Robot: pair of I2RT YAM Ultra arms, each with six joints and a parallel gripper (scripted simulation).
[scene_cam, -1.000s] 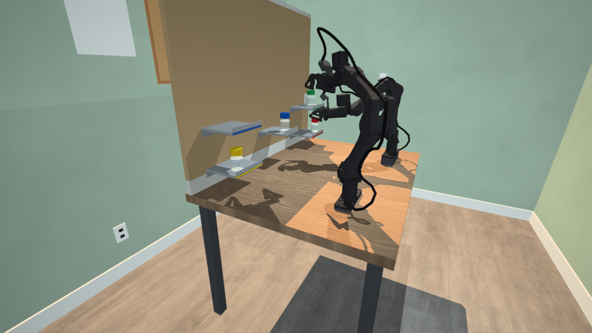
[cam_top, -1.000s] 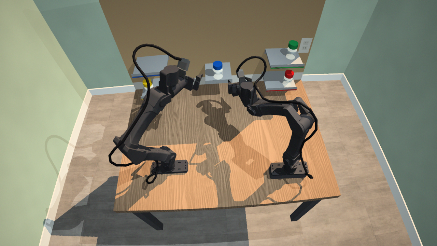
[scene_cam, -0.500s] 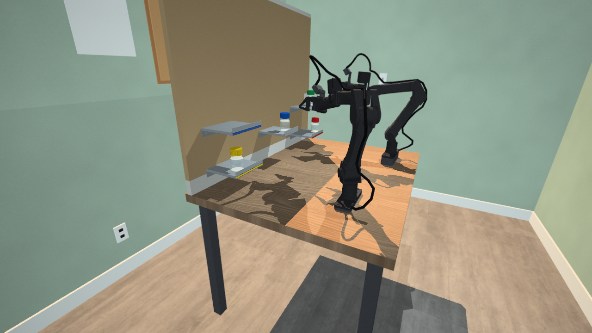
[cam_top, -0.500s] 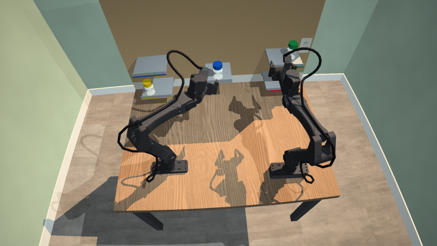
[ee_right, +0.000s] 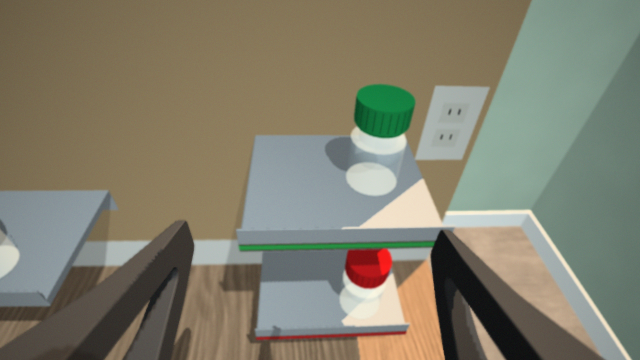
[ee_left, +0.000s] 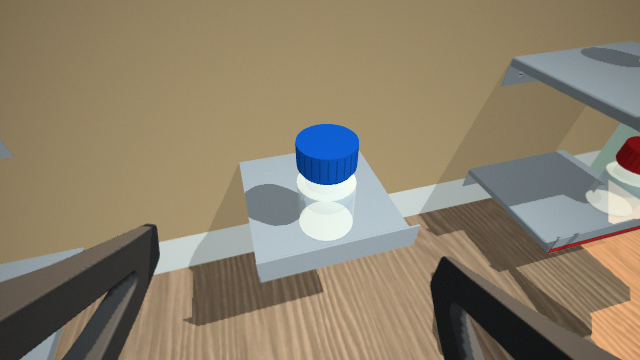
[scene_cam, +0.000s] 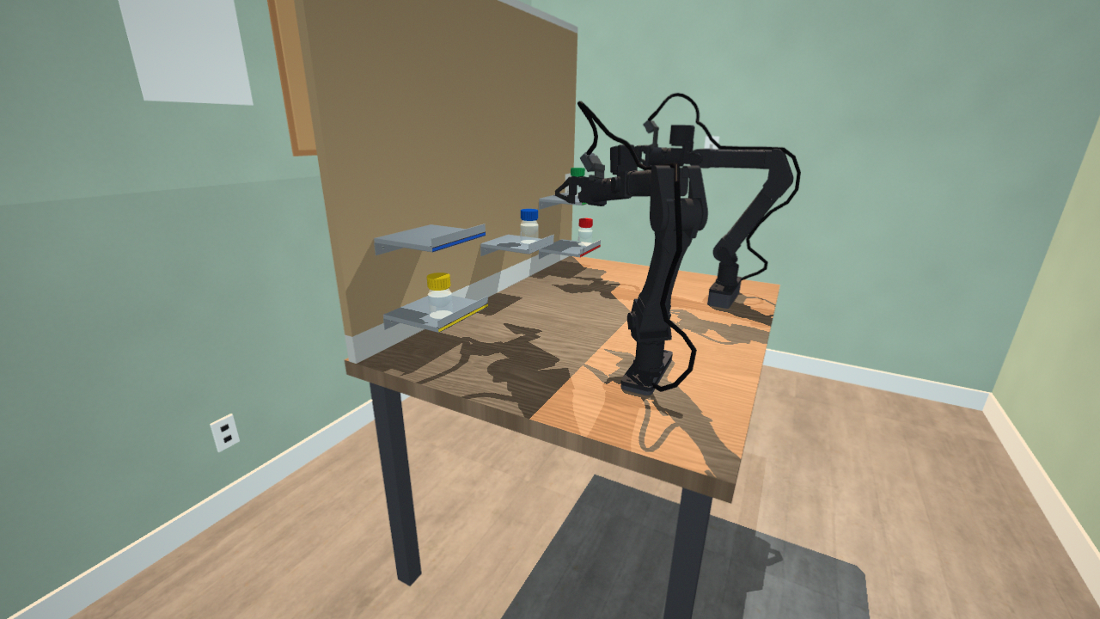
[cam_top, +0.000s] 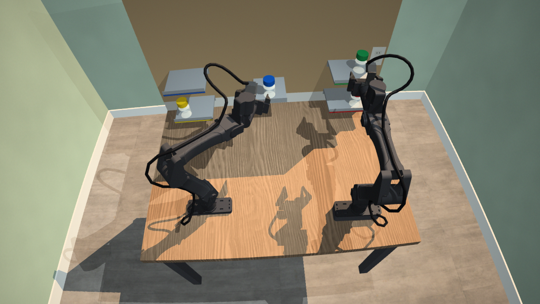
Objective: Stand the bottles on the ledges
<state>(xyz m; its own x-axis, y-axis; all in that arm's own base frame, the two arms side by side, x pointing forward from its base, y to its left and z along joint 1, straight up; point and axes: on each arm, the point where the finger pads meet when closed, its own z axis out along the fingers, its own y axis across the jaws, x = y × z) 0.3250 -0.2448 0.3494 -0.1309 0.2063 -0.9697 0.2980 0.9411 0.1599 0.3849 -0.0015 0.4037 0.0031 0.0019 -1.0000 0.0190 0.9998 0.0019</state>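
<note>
The blue-capped bottle (ee_left: 327,177) stands upright on a plain grey ledge with no colour strip that I can see. My left gripper (ee_left: 302,255) is open and empty, a short way in front of that ledge and apart from the bottle. The blue-strip ledge (cam_top: 184,81) is bare. The yellow-capped bottle (cam_top: 183,105) stands on the yellow-strip ledge (cam_top: 194,111). The green-capped bottle (ee_right: 382,135) stands on the green-strip ledge (ee_right: 335,190). The red-capped bottle (ee_right: 367,280) stands on the red-strip ledge (ee_right: 330,307) below it. My right gripper (ee_right: 313,237) is open and empty, in front of the green ledge.
The brown wall panel (cam_top: 260,41) carries all the ledges along the table's far edge. A wall socket (ee_right: 452,124) sits right of the green ledge. The right arm (cam_top: 381,132) hides only the right end of the red ledge in the top view.
</note>
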